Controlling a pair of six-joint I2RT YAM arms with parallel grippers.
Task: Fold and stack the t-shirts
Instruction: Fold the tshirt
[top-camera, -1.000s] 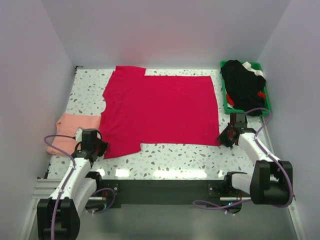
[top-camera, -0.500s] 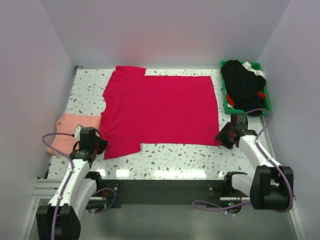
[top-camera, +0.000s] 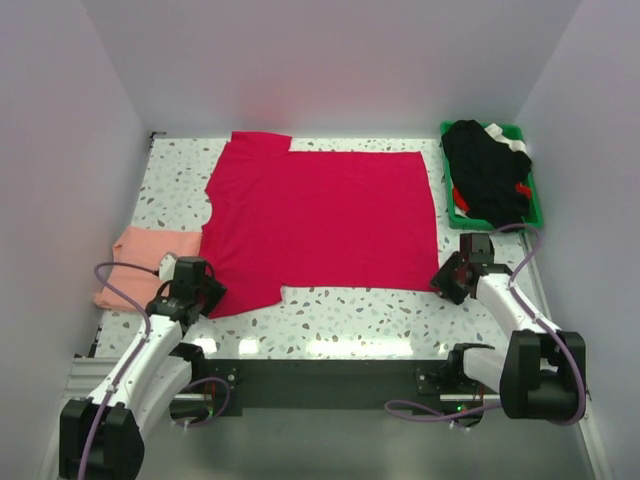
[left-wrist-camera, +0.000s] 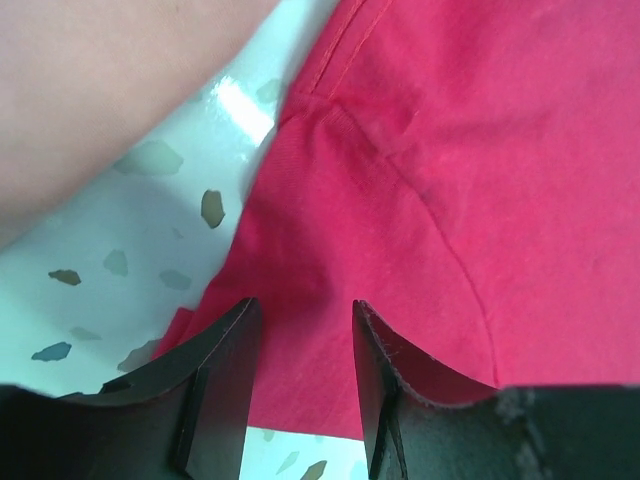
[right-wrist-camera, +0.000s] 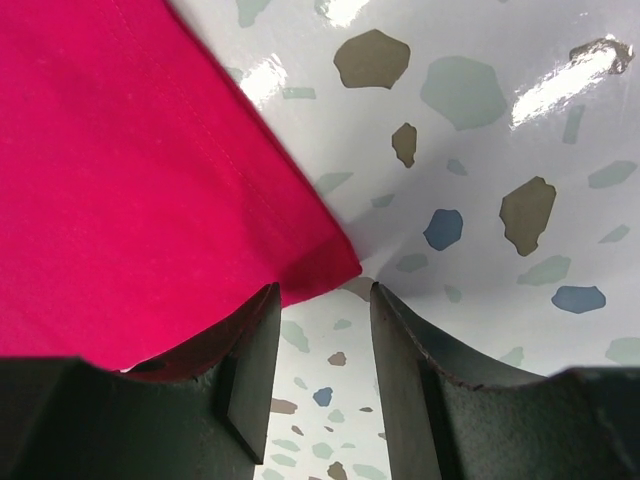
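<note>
The crimson-red t-shirt (top-camera: 320, 220) lies spread flat across the middle of the table. The salmon-pink t-shirt (top-camera: 140, 262) lies folded at the left edge, beside the red one's sleeve. My left gripper (top-camera: 207, 293) is open over the red shirt's near-left sleeve corner; in the left wrist view (left-wrist-camera: 305, 335) red cloth (left-wrist-camera: 420, 200) lies between the jaws. My right gripper (top-camera: 443, 280) is open at the shirt's near-right hem corner; in the right wrist view (right-wrist-camera: 322, 320) that corner (right-wrist-camera: 310, 265) sits just in front of the jaws.
A green plastic bin (top-camera: 533, 195) at the back right holds dark clothes (top-camera: 487, 170). White walls close in the table on three sides. The speckled tabletop (top-camera: 350, 310) shows along the near edge.
My left gripper has opened over the red sleeve corner. My right gripper has barely moved at the hem corner.
</note>
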